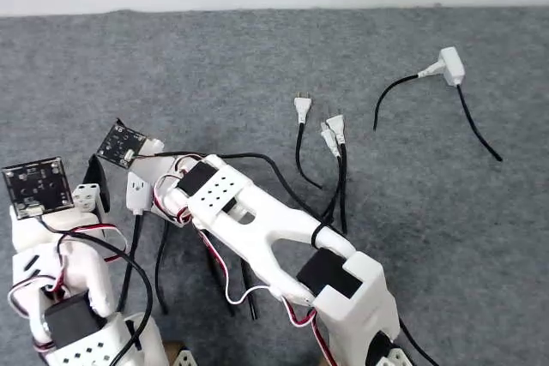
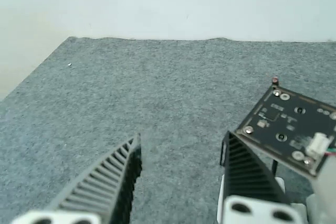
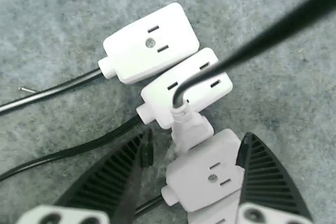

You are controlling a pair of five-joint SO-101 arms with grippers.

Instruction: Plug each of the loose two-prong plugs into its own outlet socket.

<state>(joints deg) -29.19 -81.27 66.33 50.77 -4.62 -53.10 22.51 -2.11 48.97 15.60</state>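
Socket [image 3: 207, 174] (white) within right claw [image 3: 195, 145]

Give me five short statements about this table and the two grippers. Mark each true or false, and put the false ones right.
1. Three white sockets lie bunched together on the carpet. True.
2. The left gripper holds a plug. False: it is open and empty above bare carpet.
3. The right gripper is open, with a finger on each side of one socket. True.
4. The cables that run from the sockets are white. False: they are black.
5. Loose plugs lie on the carpet, apart from the sockets. True.
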